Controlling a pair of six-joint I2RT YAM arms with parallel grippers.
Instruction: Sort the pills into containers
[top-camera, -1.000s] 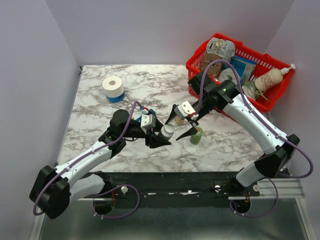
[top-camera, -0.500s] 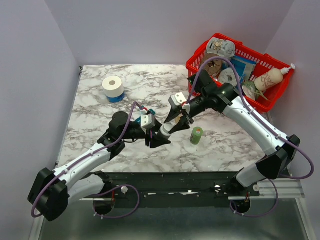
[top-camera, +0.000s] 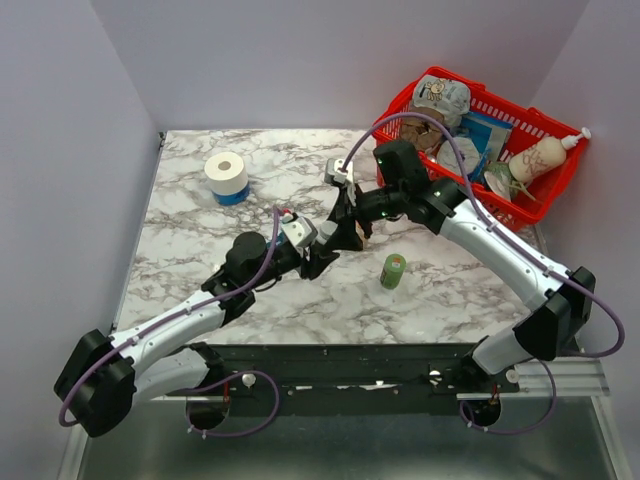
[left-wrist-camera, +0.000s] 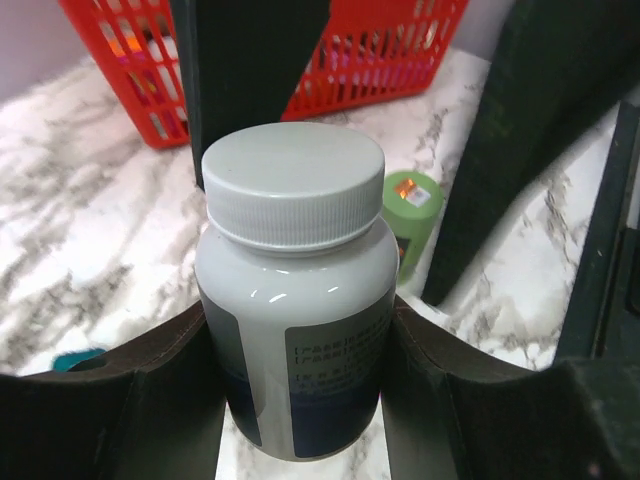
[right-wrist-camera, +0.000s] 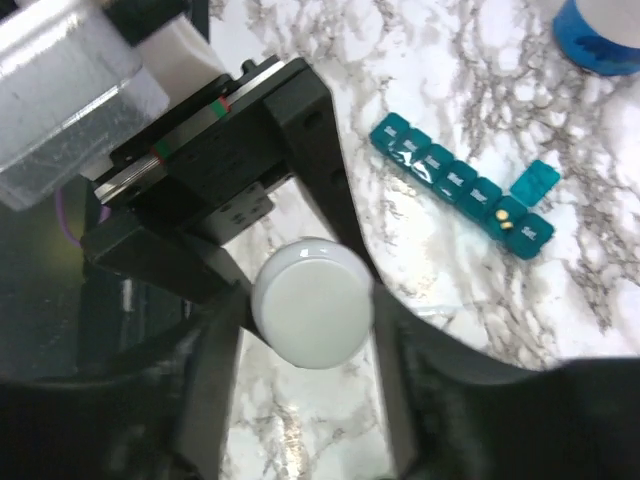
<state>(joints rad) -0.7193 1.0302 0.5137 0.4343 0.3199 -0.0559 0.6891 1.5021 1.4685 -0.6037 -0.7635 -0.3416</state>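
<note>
Containers: teal strip flat on bench, clear of both tools. One lid flipped open, yellowish pill in that cell, other lids down. Strip shows fully only in right wrist view.

Left tool clenched on upright white bottle. Right tool spread, straddling cap; left wrist view shows gap on one side.

One second ago right tool was near white bottle's cap; green bottle stands alone.

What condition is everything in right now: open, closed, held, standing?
White plastic pill bottle with pale grey cap: capped, gripped.
Left gripper: shut on the bottle.
Right gripper: open, straddling the cap.
Teal-blue plastic pill organiser: one lid open, pill inside.
Small green plastic bottle: upright, capped.
</note>
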